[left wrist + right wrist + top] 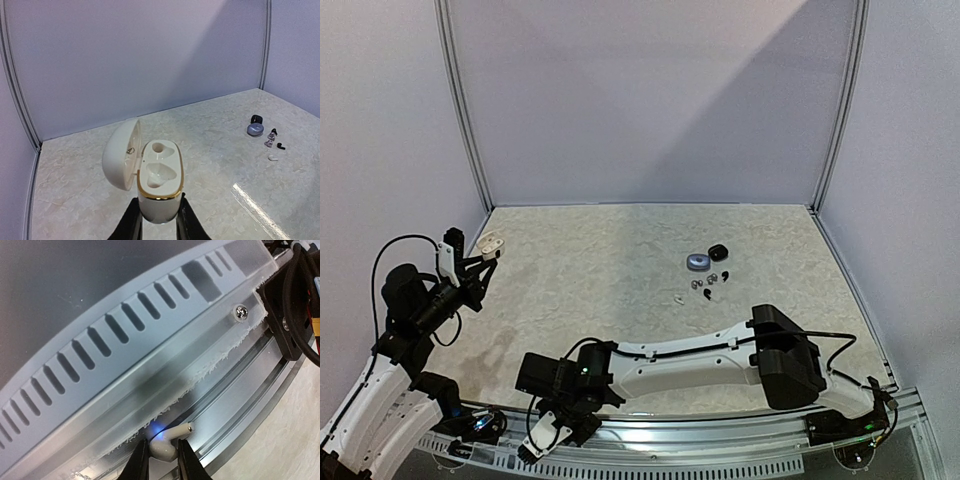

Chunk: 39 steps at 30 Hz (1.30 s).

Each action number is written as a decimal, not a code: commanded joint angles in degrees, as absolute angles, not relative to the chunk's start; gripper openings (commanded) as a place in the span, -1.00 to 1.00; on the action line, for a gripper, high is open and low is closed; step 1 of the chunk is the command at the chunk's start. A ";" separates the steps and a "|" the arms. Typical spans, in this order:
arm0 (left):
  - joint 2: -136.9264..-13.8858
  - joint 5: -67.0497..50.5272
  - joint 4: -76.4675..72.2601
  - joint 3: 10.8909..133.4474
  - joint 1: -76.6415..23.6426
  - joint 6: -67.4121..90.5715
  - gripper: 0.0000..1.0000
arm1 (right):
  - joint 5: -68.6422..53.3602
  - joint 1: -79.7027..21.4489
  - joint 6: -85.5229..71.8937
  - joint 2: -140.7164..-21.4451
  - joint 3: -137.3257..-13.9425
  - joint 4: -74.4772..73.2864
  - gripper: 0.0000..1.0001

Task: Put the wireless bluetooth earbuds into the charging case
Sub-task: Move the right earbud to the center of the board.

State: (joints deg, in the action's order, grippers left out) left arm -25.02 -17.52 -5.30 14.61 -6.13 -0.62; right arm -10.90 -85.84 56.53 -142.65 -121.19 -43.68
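Between the jaws of the right gripper point(161, 450), a white earbud point(170, 440) is pinched by its rounded body, with its short stem pointing out to the right. It is held low over the slotted metal rail point(150, 355) along the near edge of the bench point(600, 270); whether it touches the rail cannot be told.

Well apart from it, at the far left of the bench, the white charging case point(159, 175) is gripped by its lower body in the closed jaws of the left gripper point(158, 200) and is held upright. Its lid point(122, 152) is swung open to the left, and two sockets point(159, 148) inside a gold rim point(160, 196) are exposed.

Right of the bench's centre, loose earbuds point(705, 281) are scattered close together: a silvery pair point(270, 137), two black ones point(281, 146) just beside it, and a small white one point(273, 157) slightly nearer. Just beyond them a round bluish-silver case point(255, 129) is seen, with a black case point(256, 118) right behind it.
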 commanded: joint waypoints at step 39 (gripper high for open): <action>-27.34 -25.37 -6.14 13.93 -5.08 -3.03 -1.00 | 26.23 -57.76 -8.07 -112.72 -86.58 -68.84 -0.76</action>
